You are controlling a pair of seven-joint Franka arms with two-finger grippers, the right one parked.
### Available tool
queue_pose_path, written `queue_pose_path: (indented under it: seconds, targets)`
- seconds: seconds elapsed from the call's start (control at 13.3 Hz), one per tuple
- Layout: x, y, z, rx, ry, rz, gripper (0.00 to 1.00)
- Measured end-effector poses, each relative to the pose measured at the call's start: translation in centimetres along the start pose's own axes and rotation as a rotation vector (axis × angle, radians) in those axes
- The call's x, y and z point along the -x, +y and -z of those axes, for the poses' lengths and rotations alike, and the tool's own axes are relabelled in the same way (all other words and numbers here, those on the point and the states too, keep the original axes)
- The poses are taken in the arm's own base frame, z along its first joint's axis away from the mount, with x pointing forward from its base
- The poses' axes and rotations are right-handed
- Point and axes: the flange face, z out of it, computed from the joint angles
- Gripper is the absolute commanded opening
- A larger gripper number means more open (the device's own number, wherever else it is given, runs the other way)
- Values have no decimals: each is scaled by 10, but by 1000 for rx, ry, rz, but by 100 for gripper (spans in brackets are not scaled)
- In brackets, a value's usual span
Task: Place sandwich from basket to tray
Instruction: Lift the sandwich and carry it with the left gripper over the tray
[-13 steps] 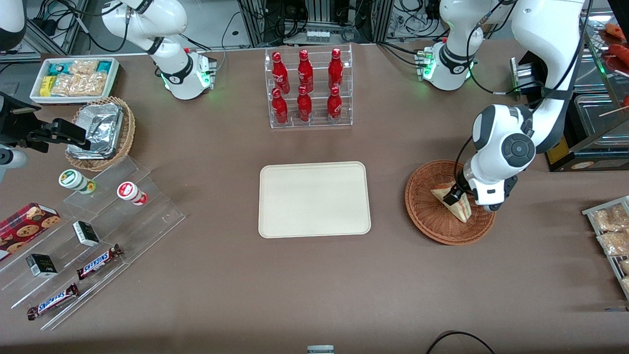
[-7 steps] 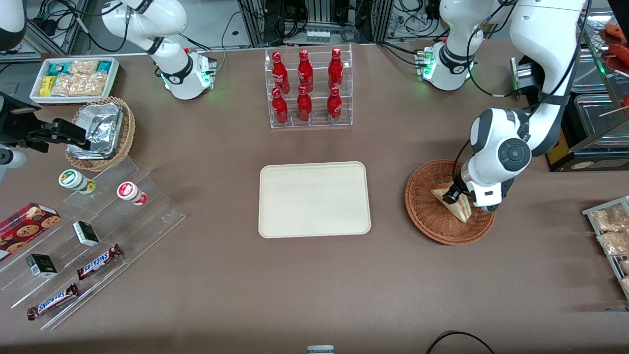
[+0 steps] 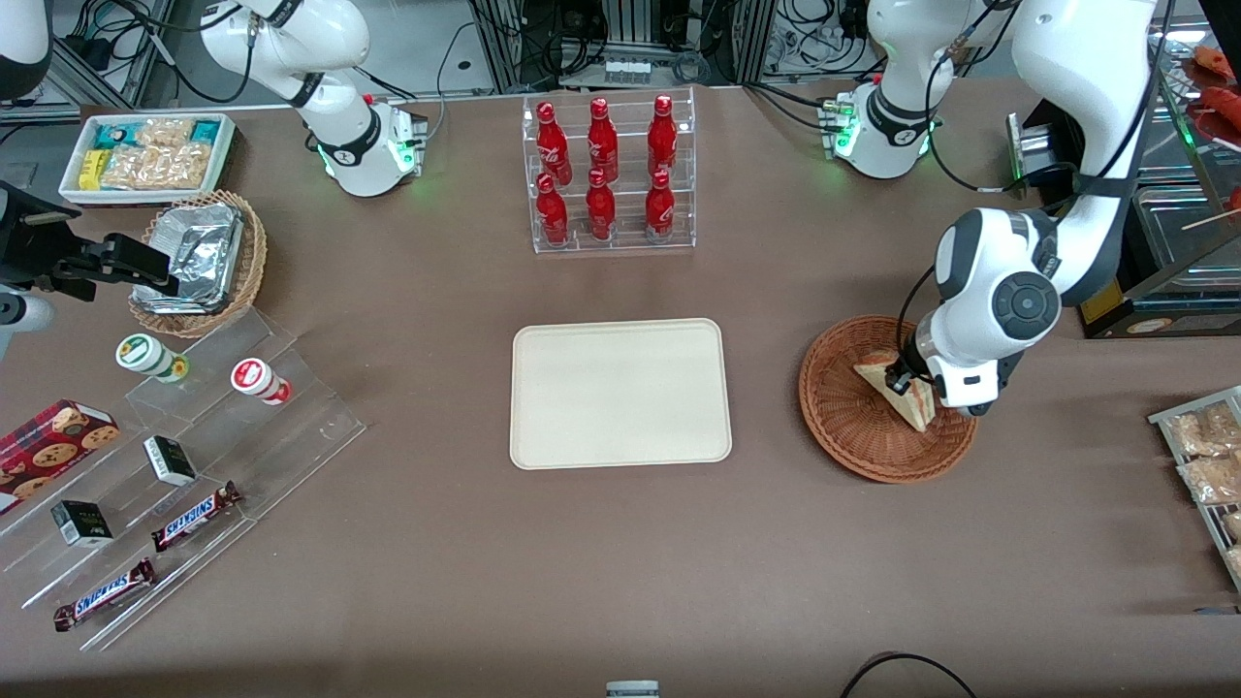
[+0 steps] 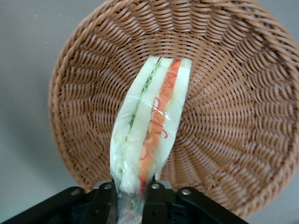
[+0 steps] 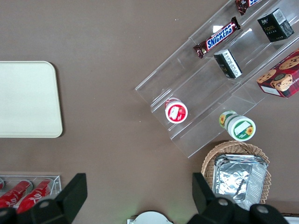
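Observation:
The sandwich [image 3: 897, 390] is a wrapped triangular wedge with red and green filling. It lies in the round reddish-brown wicker basket [image 3: 843, 427] at the working arm's end of the table. My gripper [image 3: 911, 384] is shut on one end of the sandwich and holds it in the basket. In the left wrist view the sandwich [image 4: 152, 123] sticks out from between the black fingers [image 4: 161, 198], with the basket [image 4: 243, 116] under it. The cream-white tray [image 3: 620, 393] lies flat at the table's middle, beside the basket, and also shows in the right wrist view [image 5: 28, 100].
A clear rack of red bottles [image 3: 606, 174] stands farther from the front camera than the tray. A tan basket of foil packets [image 3: 204, 257], a white snack box [image 3: 145, 155] and a clear stepped display with snacks [image 3: 175, 465] lie toward the parked arm's end. Snack packets [image 3: 1202, 451] sit beside the basket.
My gripper has closed on the sandwich, which has shifted a little away from the front camera.

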Motion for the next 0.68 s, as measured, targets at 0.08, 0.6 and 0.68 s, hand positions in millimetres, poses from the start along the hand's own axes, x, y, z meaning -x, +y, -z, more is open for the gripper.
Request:
queue_pose_path:
  seconds: [0.08, 0.6, 0.68]
  targets:
    - [4, 5, 13, -11, -2, -10, 0]
    - [99, 55, 89, -69, 10, -195, 0]
    - [126, 64, 86, -76, 16, -245, 0]
